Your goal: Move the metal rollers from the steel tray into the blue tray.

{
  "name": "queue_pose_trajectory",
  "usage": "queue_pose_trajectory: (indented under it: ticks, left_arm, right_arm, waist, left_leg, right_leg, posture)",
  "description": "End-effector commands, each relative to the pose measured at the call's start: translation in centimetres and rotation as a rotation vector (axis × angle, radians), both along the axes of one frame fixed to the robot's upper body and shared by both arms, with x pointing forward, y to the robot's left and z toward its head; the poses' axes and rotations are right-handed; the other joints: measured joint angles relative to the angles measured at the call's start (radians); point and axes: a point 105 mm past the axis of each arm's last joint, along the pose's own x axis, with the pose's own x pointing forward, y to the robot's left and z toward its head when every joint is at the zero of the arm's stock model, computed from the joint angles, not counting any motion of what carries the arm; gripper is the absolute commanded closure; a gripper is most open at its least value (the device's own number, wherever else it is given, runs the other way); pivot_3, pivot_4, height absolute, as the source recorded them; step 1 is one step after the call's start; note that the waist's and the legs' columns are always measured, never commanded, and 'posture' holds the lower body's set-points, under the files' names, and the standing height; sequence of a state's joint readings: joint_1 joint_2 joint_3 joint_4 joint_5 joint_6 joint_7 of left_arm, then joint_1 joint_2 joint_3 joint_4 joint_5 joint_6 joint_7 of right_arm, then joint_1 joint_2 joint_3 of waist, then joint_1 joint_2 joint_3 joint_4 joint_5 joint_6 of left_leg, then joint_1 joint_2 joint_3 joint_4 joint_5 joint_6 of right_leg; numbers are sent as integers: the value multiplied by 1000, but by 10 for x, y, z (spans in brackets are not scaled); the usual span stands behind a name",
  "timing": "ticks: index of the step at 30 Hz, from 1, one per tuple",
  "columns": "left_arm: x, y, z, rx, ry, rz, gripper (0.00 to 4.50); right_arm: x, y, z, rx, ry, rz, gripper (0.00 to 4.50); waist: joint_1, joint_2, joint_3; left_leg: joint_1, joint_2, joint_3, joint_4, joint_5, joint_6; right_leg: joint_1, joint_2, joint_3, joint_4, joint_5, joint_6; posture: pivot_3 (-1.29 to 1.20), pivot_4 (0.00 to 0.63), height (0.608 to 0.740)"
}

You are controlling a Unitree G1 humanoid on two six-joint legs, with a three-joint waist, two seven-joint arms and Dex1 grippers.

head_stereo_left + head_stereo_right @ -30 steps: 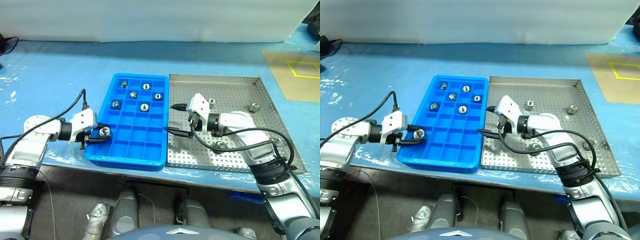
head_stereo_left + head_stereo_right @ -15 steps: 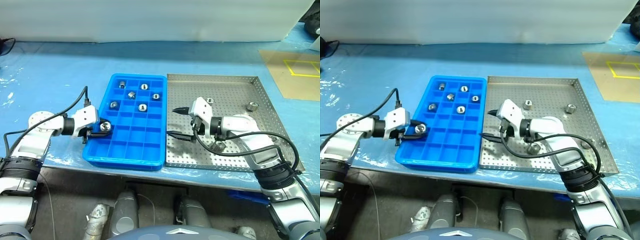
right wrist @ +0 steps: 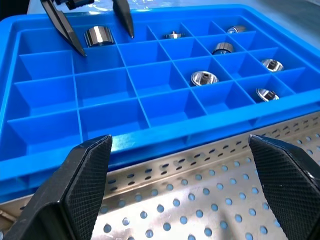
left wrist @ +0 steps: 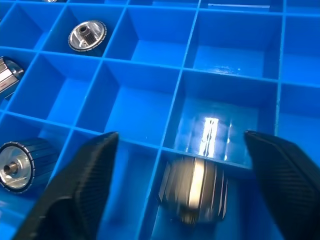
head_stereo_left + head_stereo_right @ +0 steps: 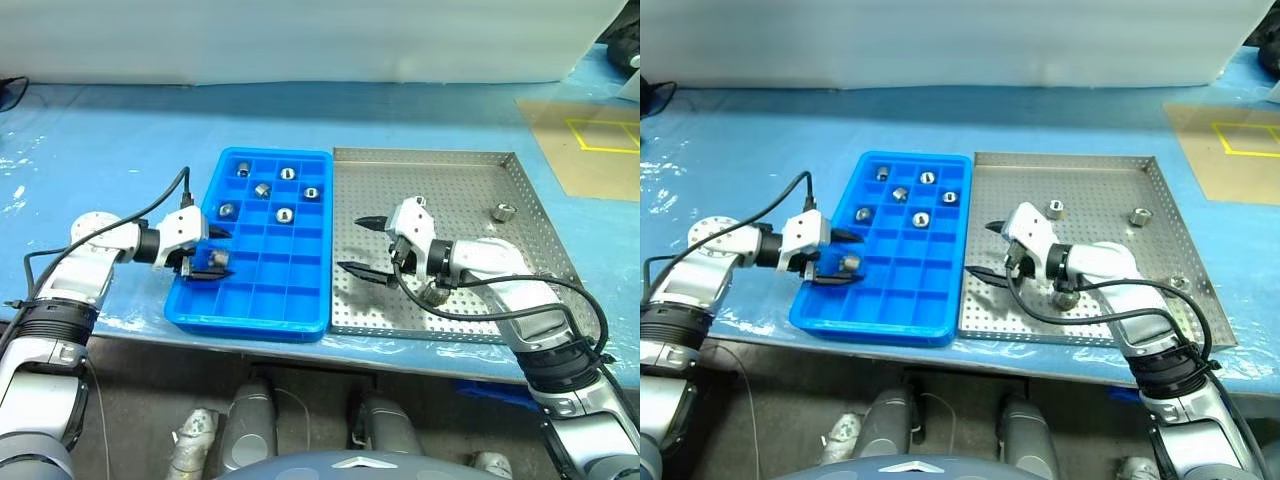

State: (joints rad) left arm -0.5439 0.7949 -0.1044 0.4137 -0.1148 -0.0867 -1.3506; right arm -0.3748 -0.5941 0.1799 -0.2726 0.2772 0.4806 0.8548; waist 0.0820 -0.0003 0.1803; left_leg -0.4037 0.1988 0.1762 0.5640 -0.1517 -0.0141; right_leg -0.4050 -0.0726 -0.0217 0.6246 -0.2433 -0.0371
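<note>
The left end effector hangs over the left edge of the blue tray, its two black fingers spread apart, with a metal roller lying loose between them in a compartment near that edge. Six more metal rollers sit in separate compartments toward the far end of the blue tray, one per cell, two in the back row and the others in the two rows just in front. The blue tray lies on the blue-covered table, touching the left rim of the steel tray. The right end effector hovers over the left part of the steel tray, beside the blue tray, fingers spread wide and pinching nothing. On the perforated floor, rollers remain: one near the right rim, one just behind the right wrist, and one under the right forearm
</note>
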Motion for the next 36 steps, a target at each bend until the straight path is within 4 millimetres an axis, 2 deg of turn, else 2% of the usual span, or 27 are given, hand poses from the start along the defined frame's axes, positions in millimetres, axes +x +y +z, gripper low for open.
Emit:
queue_pose_trajectory:
  ticks: [1, 4, 6, 8, 12, 15, 19, 25, 29, 36]
  left_arm:
    - [0, 14, 4, 32, -13, 25, 15]
    - [2, 14, 6, 31, -37, 29, 15]
    - [5, 3, 15, -26, -60, 10, 15]
    - [8, -22, 30, -114, -94, -46, 15]
    - [11, -58, 44, -190, -136, -143, 15]
    - [21, -99, 53, -278, -148, -221, 15]
    - [40, -137, 48, -304, -152, -268, 15]
    - [48, -180, 36, -286, -138, -341, 15]
    - [40, -220, 24, -277, -77, -411, 15]
    - [18, -272, 15, -295, 12, -491, 15]
  right_arm:
    - [-1, 0, 15, 17, -57, 3, 0]
    - [-1, 1, 14, 14, -57, 5, 0]
    - [0, 1, 13, 11, -57, 6, 0]
    - [1, 1, 14, 11, -61, -1, 0]
    - [-1, -2, 17, 15, -65, -13, 0]
    - [-1, -15, 21, 10, -82, -75, 0]
    - [-4, -33, 24, -2, -102, -168, 0]
    - [-16, -57, 27, -12, -117, -300, 0]
    - [-37, -75, 25, -25, -114, -418, 0]
    - [-61, -85, 22, -33, -102, -540, 0]
  waist:
    - [-6, 0, 0]
    - [-10, 0, 0]
    - [-11, 0, 0]
    - [-11, 0, 0]
    - [-2, 0, 0]
    - [1, 0, 0]
    - [-10, 0, 0]
    - [-60, 0, 0]
    - [-74, 0, -1]
    - [-127, 0, -1]
  left_leg:
    - [0, 0, 0, 0, 0, 0]
    - [0, 0, 0, 0, 0, 0]
    - [0, 0, 0, 0, 0, 0]
    - [0, 0, 0, 0, 0, 0]
    - [-1, 0, 0, 2, 0, 0]
    - [-1, -1, 0, 3, 0, 0]
    - [-1, -1, 1, 7, -1, 3]
    - [-1, -2, 1, 8, -3, 7]
    - [-2, -2, 1, 8, -5, 15]
    - [-1, -3, 1, 13, -9, 21]
  right_leg:
    - [0, 0, 0, 0, 0, 0]
    - [0, 0, 0, 0, 0, 0]
    - [0, 0, 0, 1, 0, 0]
    - [0, 0, 0, 1, 0, 0]
    - [1, -1, 0, 0, 0, 0]
    - [1, -1, 0, 0, 0, 0]
    - [3, -1, 0, 0, 0, 0]
    - [3, 0, 2, -1, 1, 1]
    - [4, 0, 2, -2, 1, 2]
    - [8, -2, 4, -7, 2, 4]
  posture:
    - [-76, 150, 740]
    - [-75, 150, 740]
    - [-78, 150, 740]
    - [-95, 150, 740]
    - [-127, 150, 740]
    - [-182, 150, 740]
    - [-281, 150, 740]
    - [-436, 150, 740]
    - [-563, 150, 740]
    - [-698, 150, 740]
